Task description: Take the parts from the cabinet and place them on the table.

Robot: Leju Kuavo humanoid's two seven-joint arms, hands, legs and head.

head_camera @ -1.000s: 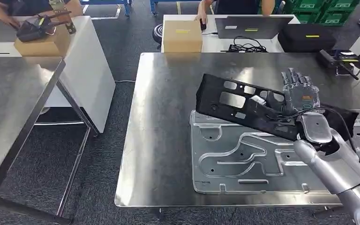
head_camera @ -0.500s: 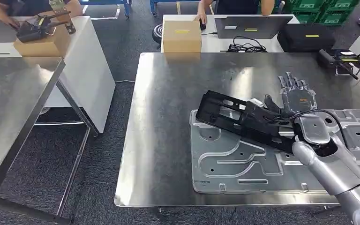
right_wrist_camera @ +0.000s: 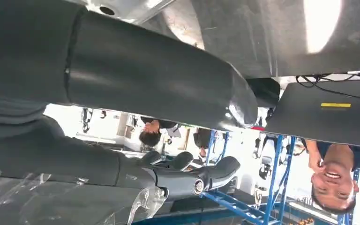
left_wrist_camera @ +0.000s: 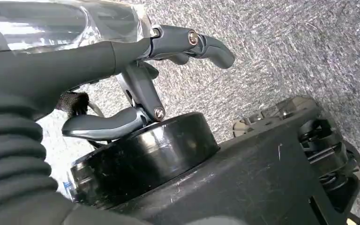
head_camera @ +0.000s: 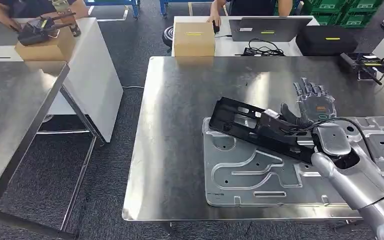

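Head view: the long black part [head_camera: 260, 126] lies slanting from the upper left, its near end just left of the right hand [head_camera: 314, 102], whose fingers are spread, holding nothing.

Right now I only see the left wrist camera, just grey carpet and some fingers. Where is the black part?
Observer: The black part lies slanted across a silver pressed plate on the steel table.
Operator: Is a hand near it?
Observer: Yes, the right hand is at the part's right end, with its fingers spread and pointing up.
Operator: What's behind that table?
Observer: A cardboard box sits on a white table just beyond it.
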